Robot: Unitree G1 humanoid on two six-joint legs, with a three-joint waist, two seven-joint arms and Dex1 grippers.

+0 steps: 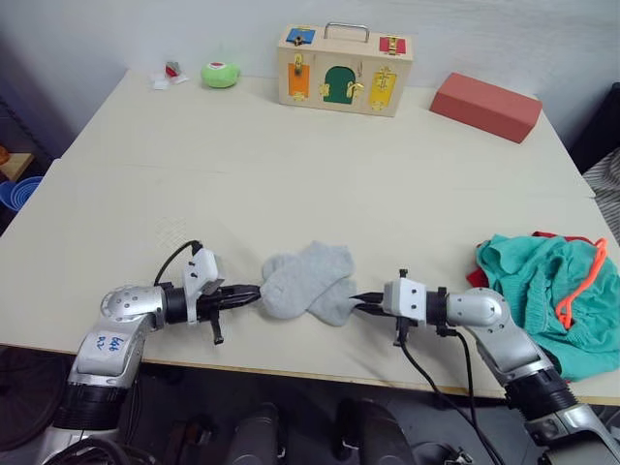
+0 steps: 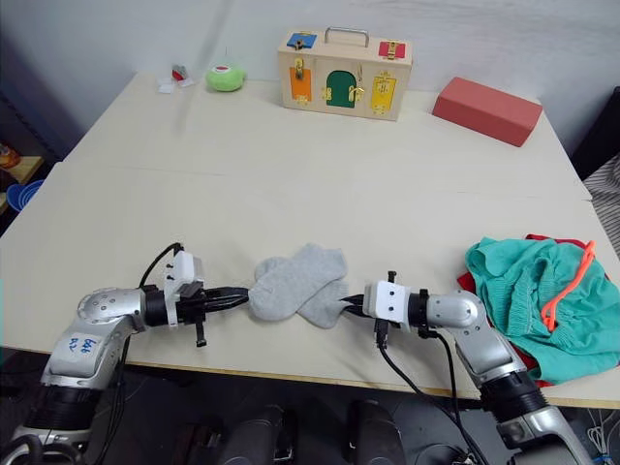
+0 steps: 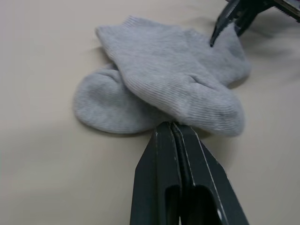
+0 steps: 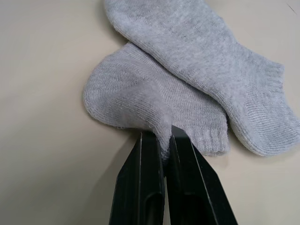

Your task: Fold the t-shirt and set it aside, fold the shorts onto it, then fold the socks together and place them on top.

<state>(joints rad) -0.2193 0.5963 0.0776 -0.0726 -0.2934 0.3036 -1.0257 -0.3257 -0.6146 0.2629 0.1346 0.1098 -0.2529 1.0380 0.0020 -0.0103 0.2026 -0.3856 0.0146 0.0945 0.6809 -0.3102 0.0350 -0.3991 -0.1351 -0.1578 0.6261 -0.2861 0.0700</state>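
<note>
Two light grey socks (image 1: 308, 282) lie crossed, one over the other, near the table's front edge. My left gripper (image 1: 254, 293) is shut at the left end of the socks (image 3: 164, 89), its fingers just touching the knit edge. From the right, my right gripper (image 1: 355, 302) is shut on the right edge of the socks (image 4: 187, 89). The teal-green shorts (image 1: 547, 291) with an orange drawstring (image 1: 579, 281) sit bunched at the right edge of the table. They rest on the red t-shirt (image 1: 545, 235), of which slivers peek out beneath them.
At the back of the table (image 1: 291, 174) stand a wooden latch box (image 1: 345, 70), a salmon-red block (image 1: 484, 105), a green round object (image 1: 220, 74) and small bits (image 1: 170, 76). A blue bowl (image 1: 17, 192) sits off the table's left.
</note>
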